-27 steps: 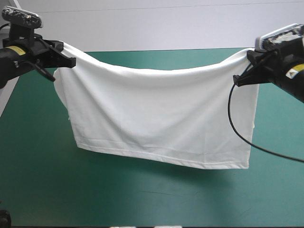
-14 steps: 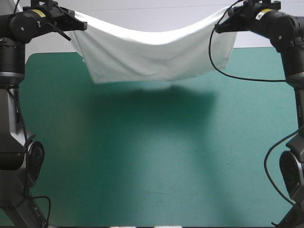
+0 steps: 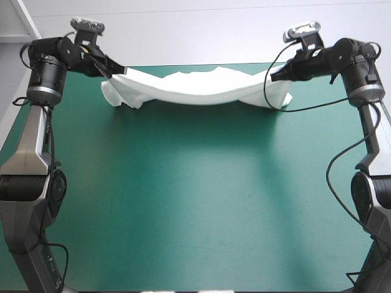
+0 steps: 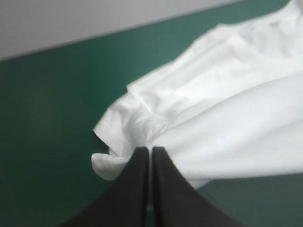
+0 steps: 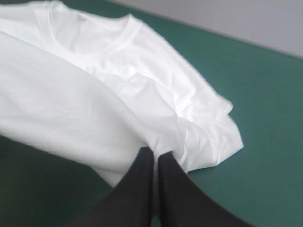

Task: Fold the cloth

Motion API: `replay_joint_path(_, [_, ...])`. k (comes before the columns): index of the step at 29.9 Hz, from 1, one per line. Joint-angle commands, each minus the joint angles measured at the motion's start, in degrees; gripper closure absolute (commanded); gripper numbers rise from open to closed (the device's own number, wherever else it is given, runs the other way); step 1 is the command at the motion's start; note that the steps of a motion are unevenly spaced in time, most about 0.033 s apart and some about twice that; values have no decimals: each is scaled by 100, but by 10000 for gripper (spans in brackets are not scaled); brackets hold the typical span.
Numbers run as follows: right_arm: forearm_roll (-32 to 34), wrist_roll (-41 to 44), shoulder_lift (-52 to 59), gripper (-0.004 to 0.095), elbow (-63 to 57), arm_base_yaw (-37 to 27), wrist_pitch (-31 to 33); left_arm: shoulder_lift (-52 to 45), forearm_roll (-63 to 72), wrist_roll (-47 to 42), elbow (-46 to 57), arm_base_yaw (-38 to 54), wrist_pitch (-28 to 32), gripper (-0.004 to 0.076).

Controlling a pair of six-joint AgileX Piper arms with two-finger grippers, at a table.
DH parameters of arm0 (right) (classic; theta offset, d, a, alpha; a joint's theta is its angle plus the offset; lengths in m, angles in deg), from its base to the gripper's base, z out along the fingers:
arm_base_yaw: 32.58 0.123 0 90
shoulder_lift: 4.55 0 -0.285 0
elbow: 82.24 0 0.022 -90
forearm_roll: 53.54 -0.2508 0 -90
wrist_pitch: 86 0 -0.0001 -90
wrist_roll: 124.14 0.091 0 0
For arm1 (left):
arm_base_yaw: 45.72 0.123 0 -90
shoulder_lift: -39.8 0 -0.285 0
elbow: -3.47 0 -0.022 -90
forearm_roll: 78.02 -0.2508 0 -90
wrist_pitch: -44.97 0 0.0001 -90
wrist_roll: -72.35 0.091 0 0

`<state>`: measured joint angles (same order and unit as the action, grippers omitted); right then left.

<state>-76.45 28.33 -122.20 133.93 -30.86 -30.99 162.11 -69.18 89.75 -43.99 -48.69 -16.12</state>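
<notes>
- The near and middle part of the teal-green cover (image 3: 195,201) is now bare. Earlier the T-shirt (image 3: 195,90) hung there as a full sheet, well above the table.
- Both arms have since carried it away from the robot and come lower near the table's far edge, though still well above the table.
- The left gripper (image 3: 120,72) is pinched all but closed on a bunched corner of the cloth. In its wrist view the black fingers (image 4: 142,179) meet in a narrow arch with fabric drawn in at the tips.
- The right gripper (image 3: 274,75) is clamped the same way on the opposite corner, the cloth gathered into creases right at its tips.
- Between the two jaws the held edge sags in a shallow band instead of the earlier taut curtain.
- Just ahead of and under each jaw, the part that used to dangle has landed on the cover. A sleeve (image 4: 111,127) lies crumpled beside the left tips, and another (image 5: 222,132) lies beside the right tips.
- Farther ahead of the right jaw the neckband (image 5: 124,41) lies flat on the table, beneath the held layer.
- Judgement: the shirt is doubling over itself, but the arms seem to be laying it out flat on the table. The held edge is not yet down, and the rumpled sleeves could keep it from lying flat.
</notes>
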Motion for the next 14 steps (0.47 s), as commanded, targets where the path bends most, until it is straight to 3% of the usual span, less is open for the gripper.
replay_joint_path(1, [-308,-311,598,919,-839,-96,-494,-453,351,190,743,-8,426,705])
replay_joint_path(14, [-415,-566,2390,920,-4860,-96,-1408,-2036,130,442,4288,44,1144,705])
